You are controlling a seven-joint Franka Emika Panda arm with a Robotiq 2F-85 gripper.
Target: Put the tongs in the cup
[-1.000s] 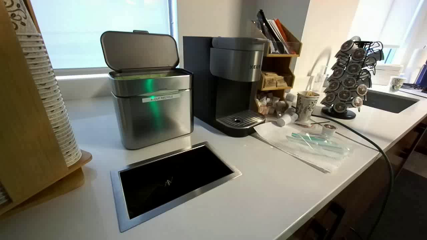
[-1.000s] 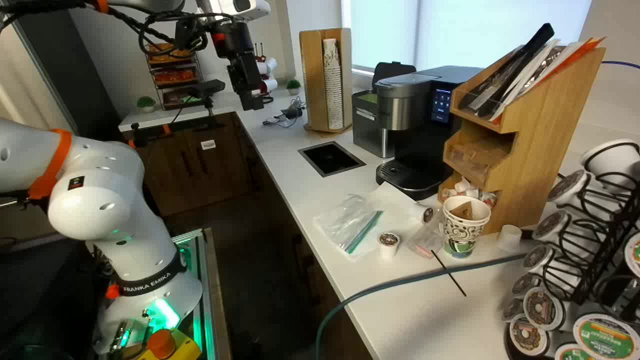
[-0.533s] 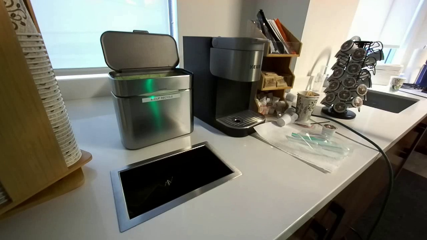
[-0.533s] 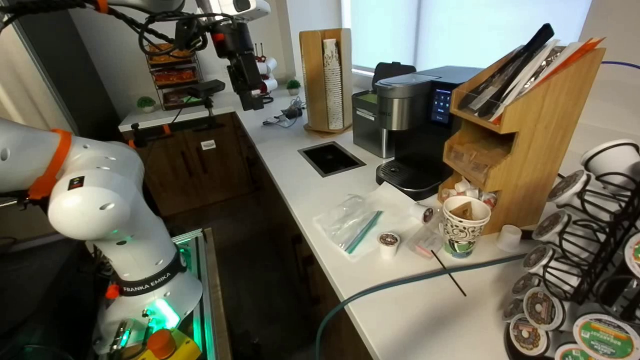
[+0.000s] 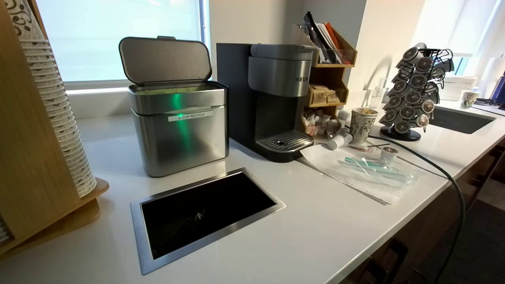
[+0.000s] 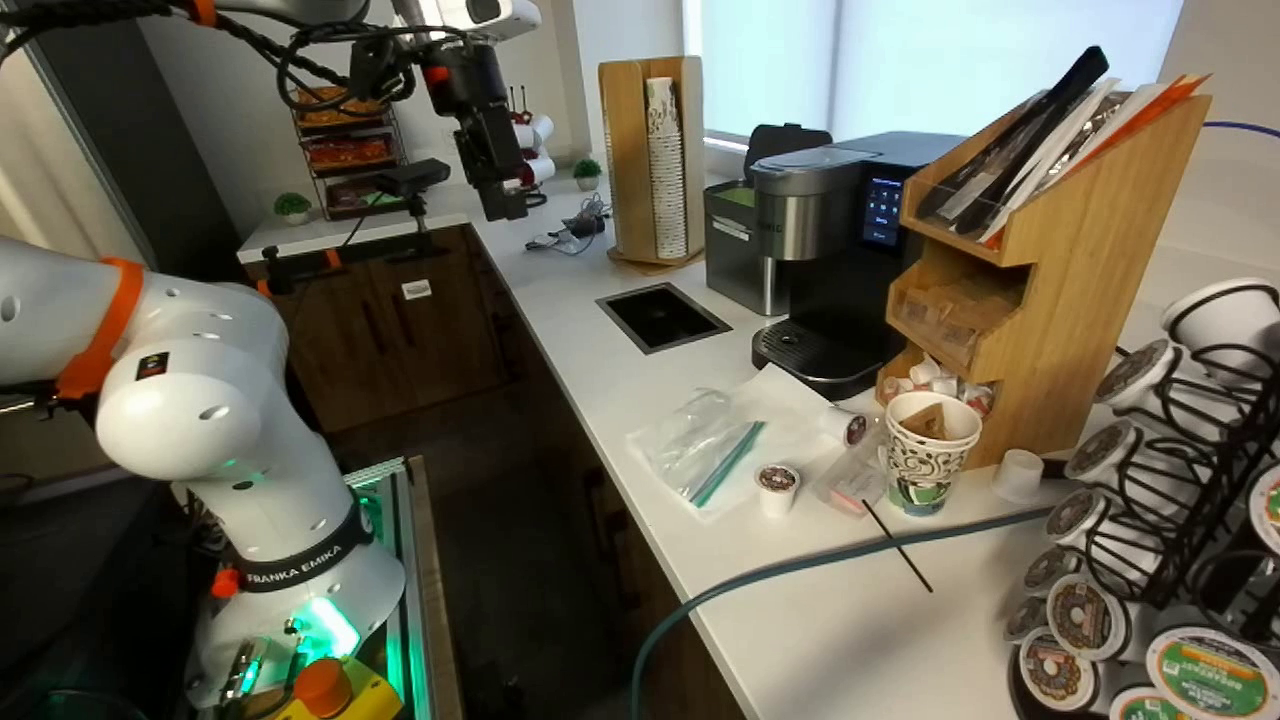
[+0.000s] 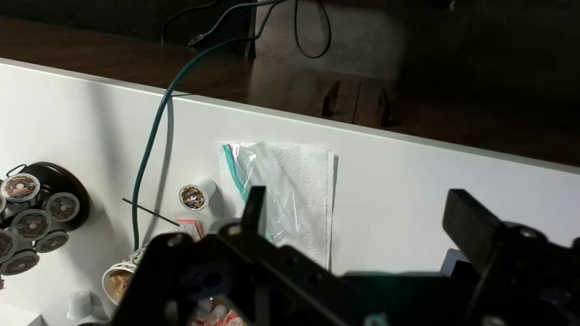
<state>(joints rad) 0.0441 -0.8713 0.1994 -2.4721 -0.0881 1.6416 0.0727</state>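
Pincer (image 7: 354, 204): fingers (image 7: 253, 208) standing wide apart in the wrist view, one left of centre, one towards the right edge.
Arm (image 6: 190, 410): white, orange-banded, along the left of the frame in an exterior view; pincer tip downward at upper left.
Zip bag (image 7: 270, 174): clear, teal-edged, lying on a paper towel (image 7: 315, 181) at the centre of the wrist view, on the white worktop (image 7: 389, 181).
Coffee pod (image 7: 195, 197): single, just left of the paper towel.
Tongs: which piece is meant cannot be told; two slim dark ones show in an exterior view, a black bar (image 6: 1048, 115) leaning at upper right in the top tier of a wooden organizer (image 6: 1100, 280), and a thin stick (image 6: 911, 566) lying flat at lower right, crossing a blue-green cable (image 6: 780, 570).
Paper cup (image 6: 925, 460): patterned, upright, right of centre in an exterior view, near the thin stick and in front of the wooden organizer; brown packet (image 6: 925, 420) inside; lower left in the wrist view, partly hidden by the pincer.
Coffee maker (image 5: 281, 77): centre of the frame in an exterior view.
Metal bin (image 5: 185, 136): just left of the coffee maker, lid raised.
Cut-out (image 5: 213, 236): steel-rimmed, below the metal bin, lower left.
Pod rack (image 5: 414, 94): dark wire, upper right.
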